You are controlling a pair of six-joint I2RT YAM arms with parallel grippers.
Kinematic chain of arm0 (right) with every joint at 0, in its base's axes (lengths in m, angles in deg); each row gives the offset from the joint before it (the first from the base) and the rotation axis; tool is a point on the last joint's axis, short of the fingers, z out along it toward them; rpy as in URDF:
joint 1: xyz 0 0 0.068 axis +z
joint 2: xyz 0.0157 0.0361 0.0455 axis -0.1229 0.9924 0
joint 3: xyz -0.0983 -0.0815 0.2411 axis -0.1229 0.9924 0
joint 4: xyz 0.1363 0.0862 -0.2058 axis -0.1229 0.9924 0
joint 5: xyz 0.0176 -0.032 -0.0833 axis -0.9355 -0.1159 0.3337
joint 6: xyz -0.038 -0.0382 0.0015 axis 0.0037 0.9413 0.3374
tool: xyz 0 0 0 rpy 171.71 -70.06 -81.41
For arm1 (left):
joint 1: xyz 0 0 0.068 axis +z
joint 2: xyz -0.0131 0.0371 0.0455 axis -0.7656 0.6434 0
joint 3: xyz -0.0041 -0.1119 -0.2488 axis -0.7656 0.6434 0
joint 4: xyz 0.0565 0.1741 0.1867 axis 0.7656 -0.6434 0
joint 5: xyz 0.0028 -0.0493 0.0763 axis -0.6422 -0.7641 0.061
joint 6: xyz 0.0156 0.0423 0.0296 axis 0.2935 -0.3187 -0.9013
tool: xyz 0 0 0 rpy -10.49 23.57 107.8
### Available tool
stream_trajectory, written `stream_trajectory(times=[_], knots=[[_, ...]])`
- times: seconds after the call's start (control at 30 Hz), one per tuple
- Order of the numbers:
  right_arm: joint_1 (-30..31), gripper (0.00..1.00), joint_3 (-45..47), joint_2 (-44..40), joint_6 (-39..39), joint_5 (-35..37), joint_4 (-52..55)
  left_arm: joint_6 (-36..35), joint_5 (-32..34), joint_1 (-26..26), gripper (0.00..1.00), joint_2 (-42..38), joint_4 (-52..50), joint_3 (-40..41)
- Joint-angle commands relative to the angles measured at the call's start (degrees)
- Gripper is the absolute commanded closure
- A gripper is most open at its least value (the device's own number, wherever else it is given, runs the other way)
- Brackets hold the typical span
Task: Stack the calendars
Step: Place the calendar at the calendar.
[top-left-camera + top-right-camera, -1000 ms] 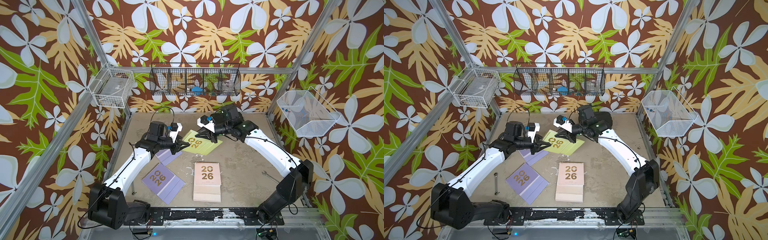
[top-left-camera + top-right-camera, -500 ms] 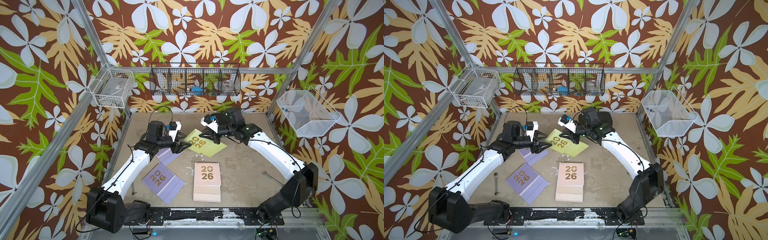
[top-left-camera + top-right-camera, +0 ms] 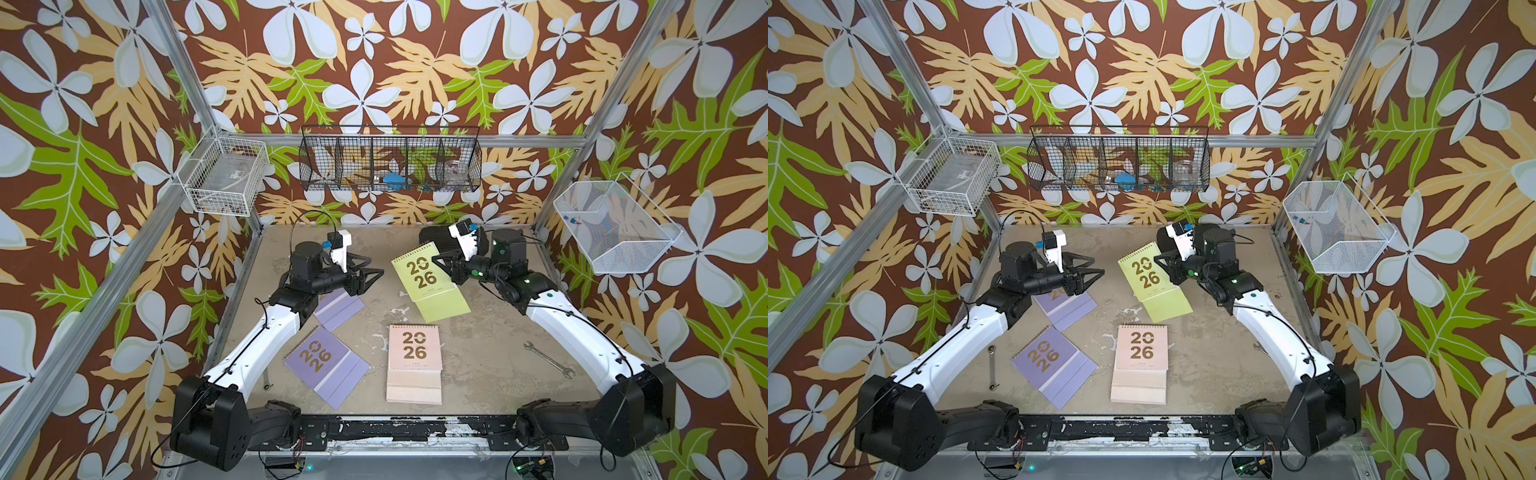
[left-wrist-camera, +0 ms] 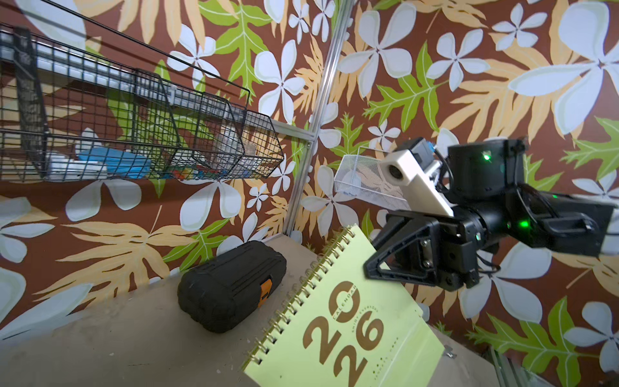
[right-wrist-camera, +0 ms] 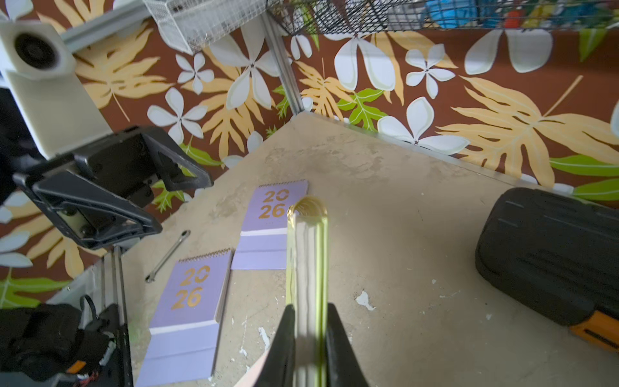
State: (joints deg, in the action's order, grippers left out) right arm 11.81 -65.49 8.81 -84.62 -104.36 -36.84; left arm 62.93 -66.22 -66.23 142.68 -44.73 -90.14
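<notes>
Right claw (image 3: 439,266) is clamped on the green calendar's (image 3: 424,279) side edge, holding it tilted at 1 o'clock in the air above the surface (image 3: 478,332). Left claw (image 3: 375,266) stands wide and empty at 10 o'clock, over the far lilac calendar (image 3: 338,308). The near lilac calendar (image 3: 326,365) lies at 7, and the pink calendar (image 3: 414,353) at 6.

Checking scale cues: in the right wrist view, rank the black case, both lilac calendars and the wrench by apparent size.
1. black case, cut by the frame edge
2. nearer lilac calendar
3. farther lilac calendar, partly behind the green calendar; probably smaller only through distance
4. wrench
</notes>
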Motion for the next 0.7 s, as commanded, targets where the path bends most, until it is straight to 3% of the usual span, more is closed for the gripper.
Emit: stream_trajectory(times=[0.0,0.27,0.37,0.53,0.67], knots=[[0.00,0.95,3.98,-4.04,-13.38,1.27,-8.04,8.13,2.19,0.09,0.36,-1.38,5.08,1.93],[-0.06,0.94,19.77,-16.93,-27.75,5.05,-13.37,16.57,11.41,-0.04,0.35,-7.14,3.87,7.99],[-0.05,0.94,25.47,-22.26,-31.62,6.15,-15.42,22.83,17.40,-0.03,0.35,-7.77,-2.19,7.00],[-0.04,0.93,34.16,-29.57,-40.89,4.66,-19.82,31.47,16.37,-0.46,0.33,-8.32,-3.82,9.47],[0.02,0.91,36.31,-34.34,-41.79,3.54,-16.00,34.30,21.33,-3.52,0.30,-14.18,-4.36,13.50]])
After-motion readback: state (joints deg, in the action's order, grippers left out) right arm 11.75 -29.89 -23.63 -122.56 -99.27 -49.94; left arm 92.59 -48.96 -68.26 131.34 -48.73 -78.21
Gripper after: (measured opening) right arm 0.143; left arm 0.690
